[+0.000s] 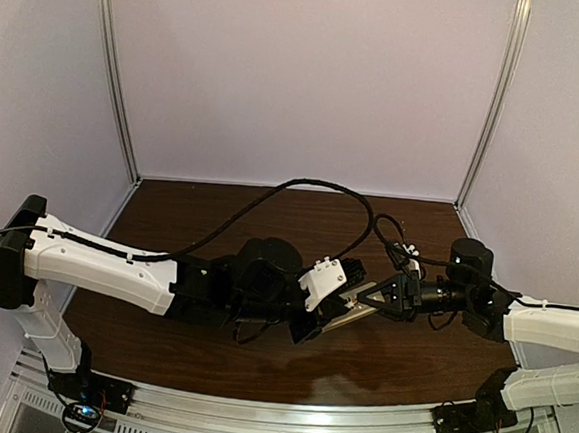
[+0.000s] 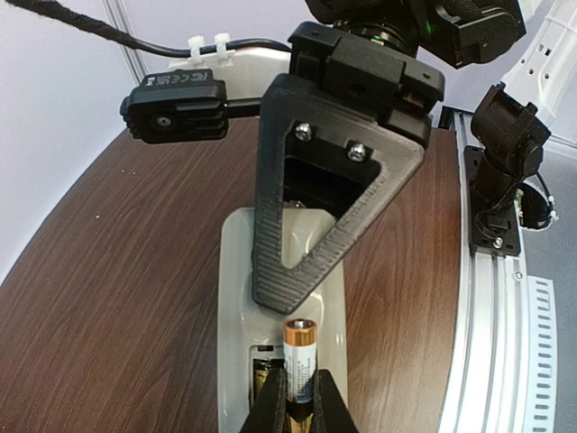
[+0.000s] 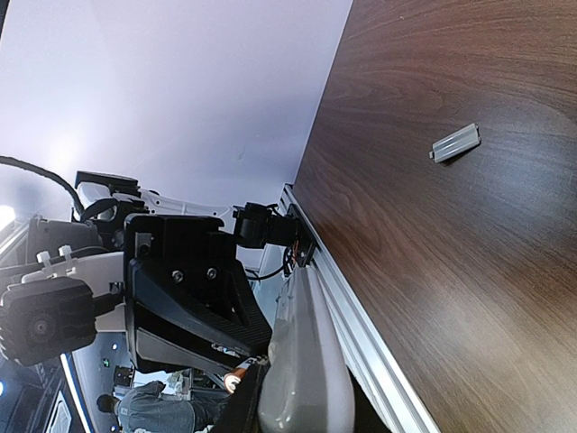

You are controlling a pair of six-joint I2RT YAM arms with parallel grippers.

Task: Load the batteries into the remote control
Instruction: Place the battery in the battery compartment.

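The remote control [image 2: 236,271] is white and lies back side up with its battery bay open. It is held above the table. My right gripper [image 3: 302,410] is shut on its far end, and one black finger [image 2: 306,234] lies over it. One battery [image 2: 263,374] lies in the left slot of the bay. My left gripper [image 2: 300,386] is shut on the second battery [image 2: 300,356], gold-capped end forward, over the right slot. In the top view the left gripper [image 1: 330,316] and the right gripper [image 1: 371,301] meet at the remote [image 1: 347,311] at table centre.
A small grey battery cover [image 3: 454,142] lies loose on the dark wooden table [image 1: 220,211]. A black cable [image 1: 302,184] arcs over the back of the table. The aluminium rail [image 2: 491,298] runs along the near edge.
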